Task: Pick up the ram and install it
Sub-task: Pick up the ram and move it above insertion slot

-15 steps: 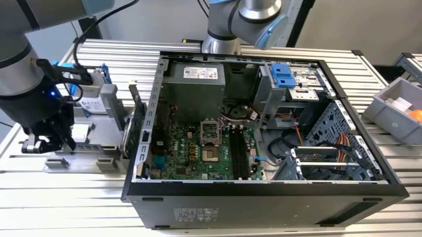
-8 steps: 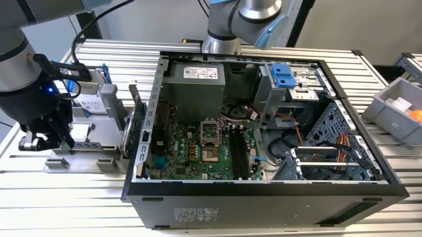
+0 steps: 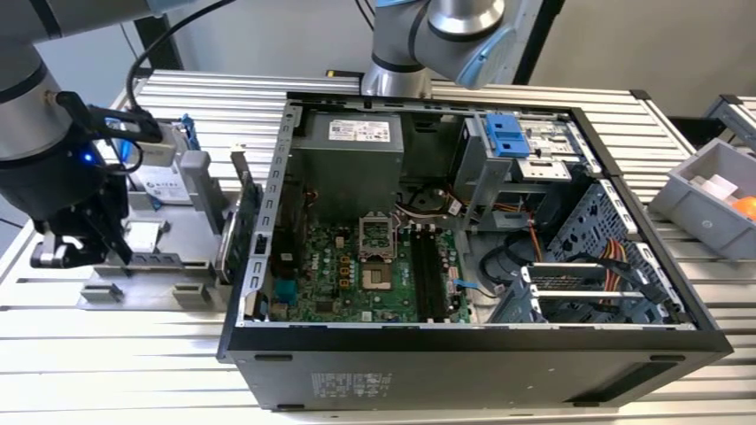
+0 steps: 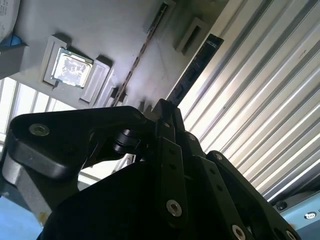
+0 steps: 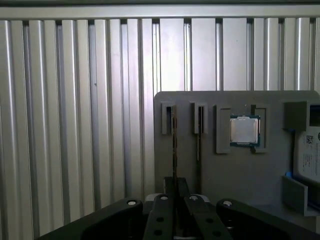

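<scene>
The gripper [image 5: 176,186] is clenched on the ram [image 5: 173,145]: in the first wrist view its two black fingertips pinch the near end of the slim dark stick, which stands on its edge and runs away from them to a small slotted post on the grey fixture plate [image 5: 225,172]. I cannot tell whether the stick has left its slot. A second stick [image 5: 199,137] stands just beside it, parallel, in the neighbouring post. Farther along the plate a processor chip [image 5: 245,131] lies flat in a square pocket, and past that sits the hard drive [image 5: 310,155] in a blue frame. In the second wrist view the held stick shows its flat dark face, reaching out from between the fingers. In the exterior view the arm hangs over the plate at about nine o'clock from the open computer case [image 3: 473,354], which lies on its side in the middle of the ribbed metal table [image 3: 119,372]. Inside the case the motherboard [image 3: 354,283] lies toward seven o'clock, with long black memory slots [image 3: 426,274] running from twelve to six o'clock near its three o'clock edge. A card [image 3: 244,221] stands on edge between plate and case. At three o'clock from the case sits a grey bin [image 3: 697,190], well apart from the gripper
</scene>
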You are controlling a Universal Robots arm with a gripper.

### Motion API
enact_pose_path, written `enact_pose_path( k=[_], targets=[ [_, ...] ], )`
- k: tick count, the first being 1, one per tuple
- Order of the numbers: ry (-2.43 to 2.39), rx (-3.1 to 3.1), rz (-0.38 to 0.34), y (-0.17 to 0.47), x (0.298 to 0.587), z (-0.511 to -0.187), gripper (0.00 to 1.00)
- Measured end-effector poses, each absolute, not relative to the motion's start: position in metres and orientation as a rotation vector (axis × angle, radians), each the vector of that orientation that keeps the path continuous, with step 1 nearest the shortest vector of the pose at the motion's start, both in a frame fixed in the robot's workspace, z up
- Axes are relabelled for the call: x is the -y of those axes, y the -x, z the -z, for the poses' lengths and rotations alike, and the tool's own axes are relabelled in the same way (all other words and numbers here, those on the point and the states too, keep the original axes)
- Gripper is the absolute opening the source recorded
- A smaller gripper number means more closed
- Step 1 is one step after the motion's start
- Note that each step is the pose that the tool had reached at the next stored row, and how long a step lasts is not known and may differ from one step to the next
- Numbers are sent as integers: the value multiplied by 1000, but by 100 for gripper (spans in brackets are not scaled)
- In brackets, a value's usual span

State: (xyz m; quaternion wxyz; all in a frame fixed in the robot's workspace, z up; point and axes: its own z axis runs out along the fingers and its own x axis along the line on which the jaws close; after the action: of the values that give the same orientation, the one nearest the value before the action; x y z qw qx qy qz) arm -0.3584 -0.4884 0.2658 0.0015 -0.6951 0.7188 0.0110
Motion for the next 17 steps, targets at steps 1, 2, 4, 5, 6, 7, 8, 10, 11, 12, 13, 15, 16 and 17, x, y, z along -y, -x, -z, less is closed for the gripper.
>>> enact_pose_path(
  k=[1, 2, 4, 5, 6, 7, 8, 10, 11, 12, 13, 15, 16, 17],
  targets=[
    [2182, -2256, -35, 358, 488, -266, 0],
    [2182, -2256, -35, 358, 488, -266, 0],
    [2182, -2256, -35, 358, 488, -267, 0],
    [2182, -2256, -35, 358, 488, -268, 0],
    [2182, -2256, -35, 358, 488, -268, 0],
    [2182, -2256, -35, 358, 488, -268, 0],
    [2182, -2256, -35, 358, 488, -269, 0],
    [2182, -2256, -35, 358, 488, -269, 0],
    [2182, -2256, -35, 358, 488, -269, 0],
    [2182, -2256, -35, 358, 488, -270, 0],
    [2182, -2256, -35, 358, 488, -270, 0],
    [2182, -2256, -35, 358, 488, -270, 0],
    [2182, -2256, -35, 358, 488, -270, 0],
    [2182, -2256, -35, 358, 488, -270, 0]
  ],
)
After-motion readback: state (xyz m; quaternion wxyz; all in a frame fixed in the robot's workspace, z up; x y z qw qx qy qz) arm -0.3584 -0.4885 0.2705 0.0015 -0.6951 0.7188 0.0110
